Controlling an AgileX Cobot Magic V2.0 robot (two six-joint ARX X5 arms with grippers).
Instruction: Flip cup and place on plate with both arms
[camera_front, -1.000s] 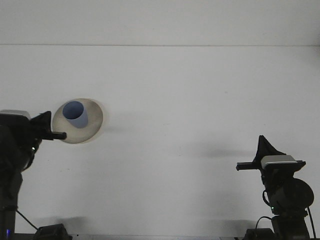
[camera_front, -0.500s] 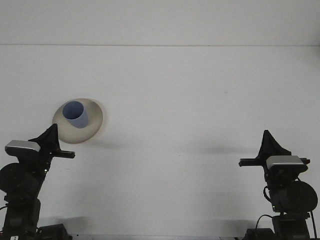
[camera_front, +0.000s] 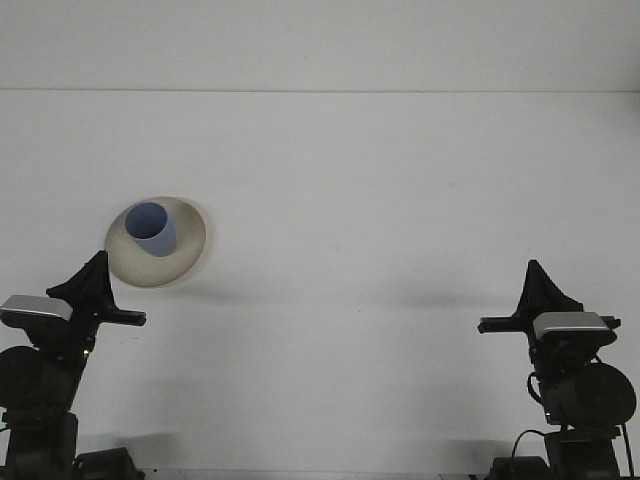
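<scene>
One blue cup (camera_front: 151, 228) stands upright on the plate (camera_front: 186, 253); either claw's state: cannot tell

left arm (camera_front: 45, 370): base cut off by edge | right arm (camera_front: 570, 375): jaws seemingly hidden

Even, dim-grey overhead light; soft faint shadows on bench (camera_front: 380, 200); arms near-black silhouettes, detail lost; no glare; mild softness overall.

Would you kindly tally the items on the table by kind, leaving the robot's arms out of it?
Cups: 1, the blue cup, standing open end up on the plate.
Plates: 1, the beige plate, left of centre on the white table.
Total: 2
</scene>
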